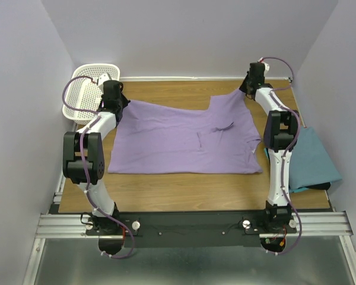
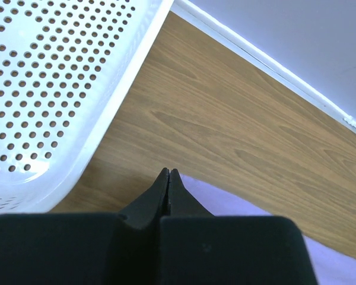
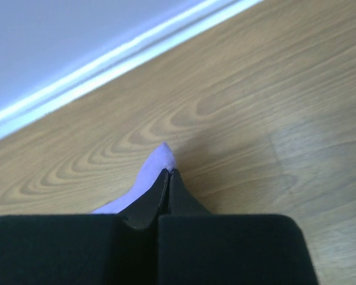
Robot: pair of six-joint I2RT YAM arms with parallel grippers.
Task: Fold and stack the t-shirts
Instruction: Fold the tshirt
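Observation:
The lavender t-shirt (image 1: 178, 139) lies spread across the middle of the wooden table, its two far corners drawn out towards the arms. At the far left corner my left gripper (image 1: 122, 105) is shut on the cloth. In the left wrist view the shirt (image 2: 237, 205) runs up to the closed tips (image 2: 168, 171). My right gripper (image 1: 244, 90) is shut on the far right corner, and a small tip of lavender cloth (image 3: 160, 155) pokes out past its tips (image 3: 168, 171). The teal t-shirt (image 1: 311, 157) lies folded at the right edge, beside the right arm.
A white mesh basket (image 1: 86, 89) stands at the far left corner, close to the left gripper, and its wall (image 2: 47, 89) fills the left of that wrist view. White walls enclose the table on three sides. Bare wood (image 1: 184, 190) shows in front of the shirt.

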